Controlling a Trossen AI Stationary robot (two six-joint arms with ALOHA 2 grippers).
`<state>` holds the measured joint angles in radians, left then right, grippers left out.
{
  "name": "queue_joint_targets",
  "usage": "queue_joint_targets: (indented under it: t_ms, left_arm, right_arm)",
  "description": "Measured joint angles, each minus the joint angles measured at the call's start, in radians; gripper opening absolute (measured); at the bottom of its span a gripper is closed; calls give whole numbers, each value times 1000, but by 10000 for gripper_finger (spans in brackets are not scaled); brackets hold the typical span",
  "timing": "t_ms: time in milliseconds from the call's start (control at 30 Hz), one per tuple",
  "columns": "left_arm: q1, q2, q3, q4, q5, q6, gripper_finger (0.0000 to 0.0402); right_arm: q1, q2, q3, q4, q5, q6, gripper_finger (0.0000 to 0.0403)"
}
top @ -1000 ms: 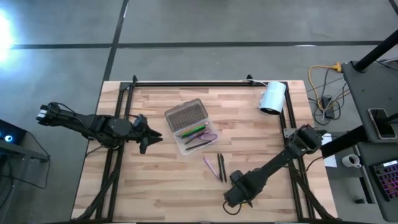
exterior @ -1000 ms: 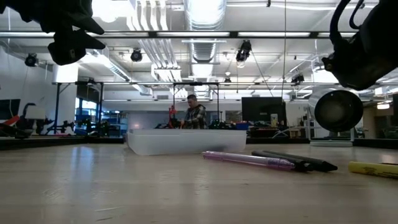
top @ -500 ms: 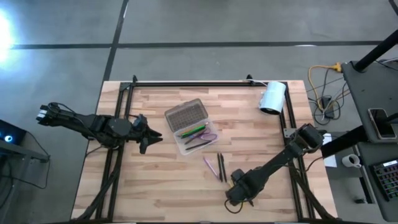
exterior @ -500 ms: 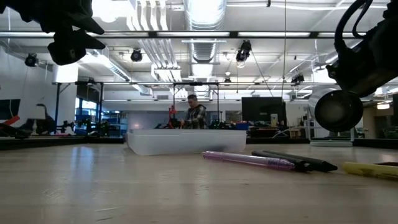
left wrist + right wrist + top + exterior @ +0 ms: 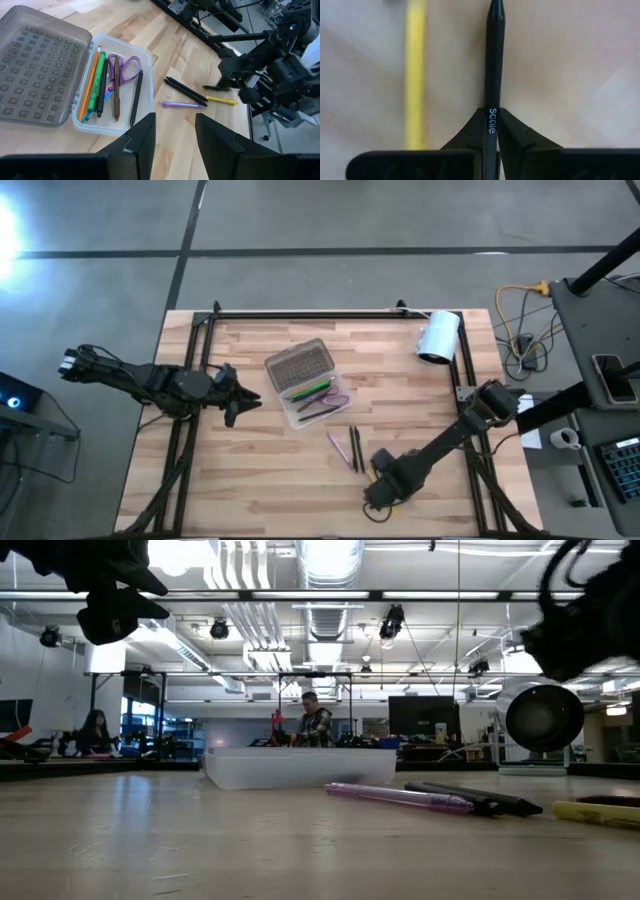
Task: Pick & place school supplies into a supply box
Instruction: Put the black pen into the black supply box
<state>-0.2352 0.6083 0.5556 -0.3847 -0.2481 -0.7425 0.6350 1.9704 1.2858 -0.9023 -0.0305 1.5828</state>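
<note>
The supply box lies open at mid table, its grey lid flat beside the clear tray. The tray holds green and orange pens, purple scissors and dark pens. A purple pen and two black pens lie on the wood near it. Farther toward the near right edge lies a yellow pen. My right gripper points down there, shut on another black pen. My left gripper waits open above the table's left side. My right gripper pinches the black pen's shaft between its two fingertips, coming from above and pointing down. The pen runs straight out from between the fingertips, parallel to the yellow pen. Whether it rests on the wood or is lifted clear, I cannot tell.
A white roll lies at the far right corner. A black frame runs along the table's edges. People sit in the room beyond the table. Bare wood lies between the box and the near edge.
My right wrist has tipped and rolled a little over the pens at the near right.
</note>
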Motion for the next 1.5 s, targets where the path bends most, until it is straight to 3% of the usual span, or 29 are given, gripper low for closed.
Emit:
queue_joint_targets:
  t_ms: [133, 367, 667, 900, 1133, 1500]
  left_arm:
    - [0, 0, 0, 0, 0, 0, 122]
    - [0, 23, 0, 0, 0, -2, 122]
    - [-2, 23, 0, 35, 10, -45, 122]
    - [-2, -41, 2, 107, 11, -43, 122]
    - [-2, -119, 2, 171, 11, -29, 122]
    - [-2, -165, 2, 171, -24, 8, 122]
  right_arm:
    - [-25, 1, 102, -70, 177, -193, 19]
    - [-149, -3, 296, -124, 350, -815, 19]
    - [-410, 10, 418, -142, 358, -1467, 19]
    - [-525, 103, 549, -148, 348, -1866, 20]
    - [-571, 266, 716, -222, 347, -2117, 20]
    - [-610, 383, 852, -242, 281, -2128, 36]
